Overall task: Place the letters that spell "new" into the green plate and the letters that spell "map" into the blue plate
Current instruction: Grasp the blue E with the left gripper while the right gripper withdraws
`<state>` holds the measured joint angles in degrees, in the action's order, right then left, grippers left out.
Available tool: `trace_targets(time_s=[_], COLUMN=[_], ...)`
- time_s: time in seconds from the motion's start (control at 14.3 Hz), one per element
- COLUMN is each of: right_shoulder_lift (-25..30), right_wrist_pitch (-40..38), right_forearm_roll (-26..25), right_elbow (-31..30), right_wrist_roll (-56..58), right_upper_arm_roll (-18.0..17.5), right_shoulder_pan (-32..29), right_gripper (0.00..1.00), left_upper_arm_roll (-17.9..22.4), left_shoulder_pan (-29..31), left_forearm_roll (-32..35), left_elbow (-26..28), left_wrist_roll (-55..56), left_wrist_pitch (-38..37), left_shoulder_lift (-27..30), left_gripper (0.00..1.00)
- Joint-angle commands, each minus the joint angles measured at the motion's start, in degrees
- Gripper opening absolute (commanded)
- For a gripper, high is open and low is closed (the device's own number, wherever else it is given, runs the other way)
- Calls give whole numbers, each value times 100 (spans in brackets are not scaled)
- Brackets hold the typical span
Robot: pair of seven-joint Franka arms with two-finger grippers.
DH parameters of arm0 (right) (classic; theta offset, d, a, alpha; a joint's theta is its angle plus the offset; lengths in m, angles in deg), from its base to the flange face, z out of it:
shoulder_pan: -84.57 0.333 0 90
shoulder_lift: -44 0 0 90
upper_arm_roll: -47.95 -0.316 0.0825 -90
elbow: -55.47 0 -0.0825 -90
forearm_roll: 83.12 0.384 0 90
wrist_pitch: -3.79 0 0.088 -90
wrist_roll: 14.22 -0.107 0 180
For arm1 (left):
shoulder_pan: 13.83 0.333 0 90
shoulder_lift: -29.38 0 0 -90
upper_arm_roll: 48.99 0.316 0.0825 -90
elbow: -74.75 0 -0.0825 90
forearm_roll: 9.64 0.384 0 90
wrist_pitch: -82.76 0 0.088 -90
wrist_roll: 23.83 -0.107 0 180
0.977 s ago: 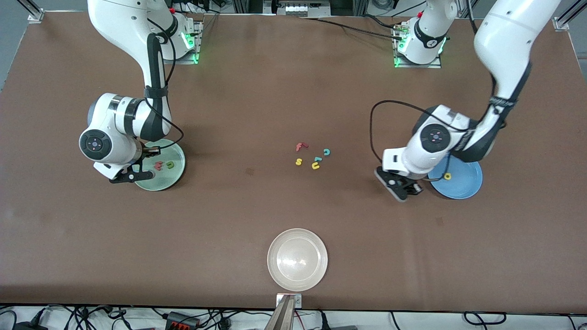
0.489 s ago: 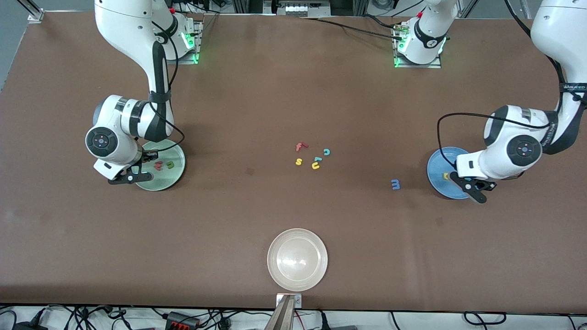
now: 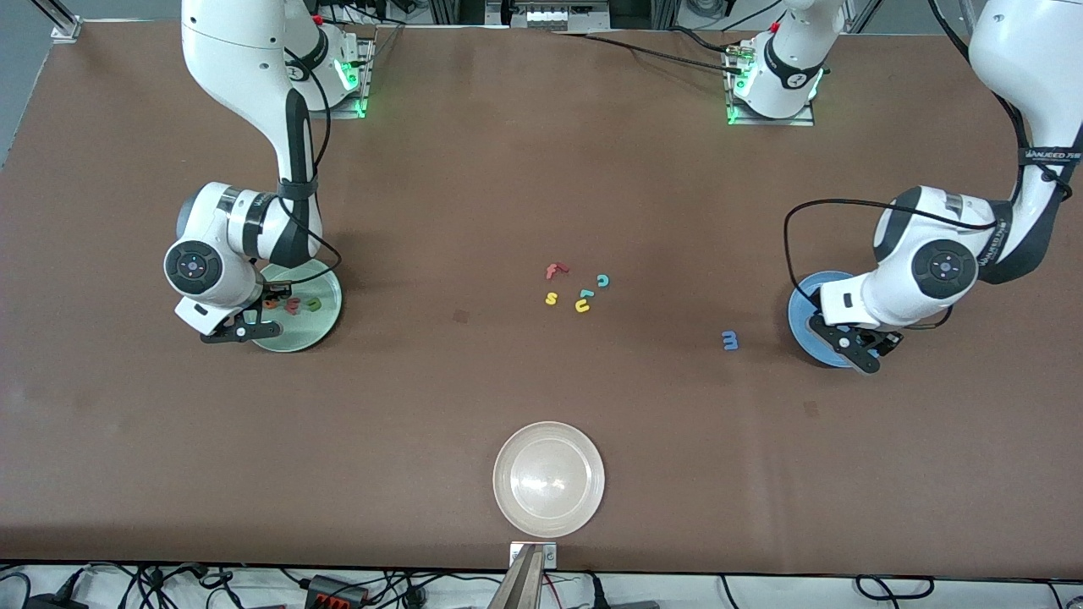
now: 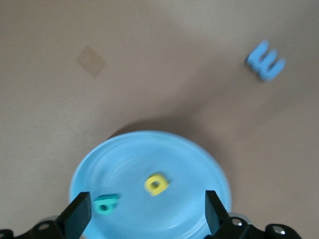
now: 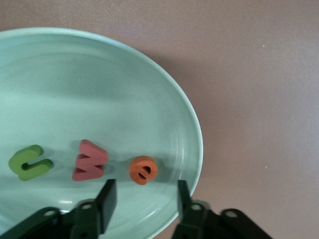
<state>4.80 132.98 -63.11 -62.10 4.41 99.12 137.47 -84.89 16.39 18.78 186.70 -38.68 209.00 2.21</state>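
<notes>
The green plate holds the dark green "n", the salmon "w" and the orange "e". My right gripper hangs open just over the plate's rim. In the right wrist view the "e" lies free beside its fingers. My left gripper stands wide open over the blue plate. In the left wrist view the yellow "a" and teal "p" lie in that plate. The blue "m" lies on the table beside the blue plate, toward the table's middle.
Mid-table lie a red "f", teal "c", yellow "s", yellow "u" and another teal piece. A white plate stands near the front edge.
My left gripper swung from over the "m" to the blue plate and opened; the "p" now lies there. My right gripper opened, and the "e" rests in the green plate.
</notes>
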Motion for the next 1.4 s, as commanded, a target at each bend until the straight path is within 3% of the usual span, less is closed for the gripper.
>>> trace_targets(time_s=[0.0,0.21,0.42,0.77,0.91,1.12,1.33], right_shoulder_lift=[132,211,220,289,710,1430,1827], right_wrist_pitch=[-122,-219,-298,-359,-500,-649,-1481], right_forearm_roll=[73,73,99,134,-58,-979,-1763], right_elbow=[93,207,356,839,936,963,1751], right_wrist_roll=[0,-26,-97,-184,-674,-1430,-2327], right_upper_arm_roll=[-46,50,86,-115,-763,-1747,-3644], right_shoulder_pan=[-17,-17,-35,-332,-971,-1833,-3597], right_gripper=[100,100,100,100,100,100,100], left_upper_arm_roll=[-355,-698,-708,-533,-453,-409,-400], left_shoulder_pan=[-69,-209,-753,-878,-834,-694,-667], left_forearm_roll=[32,32,67,190,907,1113,1113], left_elbow=[55,29,-7,11,37,29,20], left_wrist_roll=[1785,3510,5180,5510,5510,5502,5510], left_wrist_pitch=[-117,-39,-3,735,735,848,1069], left_shoulder_lift=[-86,-613,-877,-1186,-1186,-1387,-1493], left_gripper=[100,100,100,100,97,88,62])
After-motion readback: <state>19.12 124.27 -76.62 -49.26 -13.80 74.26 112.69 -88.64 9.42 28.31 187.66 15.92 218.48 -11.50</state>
